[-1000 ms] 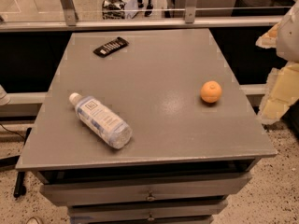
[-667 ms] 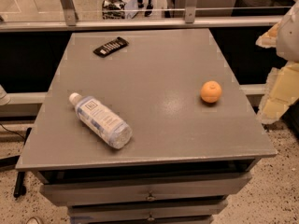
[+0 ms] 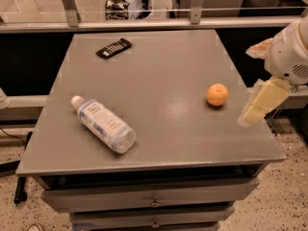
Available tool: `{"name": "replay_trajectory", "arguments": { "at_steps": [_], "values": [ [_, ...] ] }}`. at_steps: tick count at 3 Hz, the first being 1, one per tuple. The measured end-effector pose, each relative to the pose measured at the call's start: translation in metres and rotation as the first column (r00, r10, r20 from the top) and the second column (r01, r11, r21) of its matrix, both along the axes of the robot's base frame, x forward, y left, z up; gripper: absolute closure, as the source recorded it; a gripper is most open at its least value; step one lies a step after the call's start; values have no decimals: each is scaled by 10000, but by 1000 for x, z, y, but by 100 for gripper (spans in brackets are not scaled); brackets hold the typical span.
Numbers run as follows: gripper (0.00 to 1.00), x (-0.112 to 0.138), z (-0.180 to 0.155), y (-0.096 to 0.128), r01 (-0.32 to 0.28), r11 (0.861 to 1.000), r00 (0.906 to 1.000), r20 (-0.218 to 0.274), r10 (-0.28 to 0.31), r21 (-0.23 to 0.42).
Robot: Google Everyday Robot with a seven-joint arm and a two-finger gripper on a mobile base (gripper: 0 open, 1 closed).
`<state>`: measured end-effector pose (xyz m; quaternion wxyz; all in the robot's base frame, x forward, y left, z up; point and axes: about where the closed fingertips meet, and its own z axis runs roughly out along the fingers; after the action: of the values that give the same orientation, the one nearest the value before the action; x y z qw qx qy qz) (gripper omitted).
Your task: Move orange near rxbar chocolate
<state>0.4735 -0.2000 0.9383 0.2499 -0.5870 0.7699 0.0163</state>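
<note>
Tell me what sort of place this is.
Probably an office or lab: a grey table over drawers, a glass partition behind it with what looks like a chair base beyond, and a speckled floor. The gripper hangs off the table's edge near the orange, not touching it.

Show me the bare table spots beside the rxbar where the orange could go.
Bare table runs right of the rxbar chocolate to the far corner, and in front of it down to the water bottle. The middle, between bottle and orange, is bare too. Tightest at the right edge, where the gripper hangs beside the orange.
</note>
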Motion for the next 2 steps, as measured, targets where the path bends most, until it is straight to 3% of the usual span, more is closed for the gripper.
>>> {"name": "replay_trajectory", "arguments": {
  "at_steps": [1, 2],
  "values": [
    [0, 32, -26, 7, 127, 9906, 9993, 329, -174, 1362],
    [0, 58, -44, 10, 391, 9710, 9976, 467, -515, 2358]
  ]
}}
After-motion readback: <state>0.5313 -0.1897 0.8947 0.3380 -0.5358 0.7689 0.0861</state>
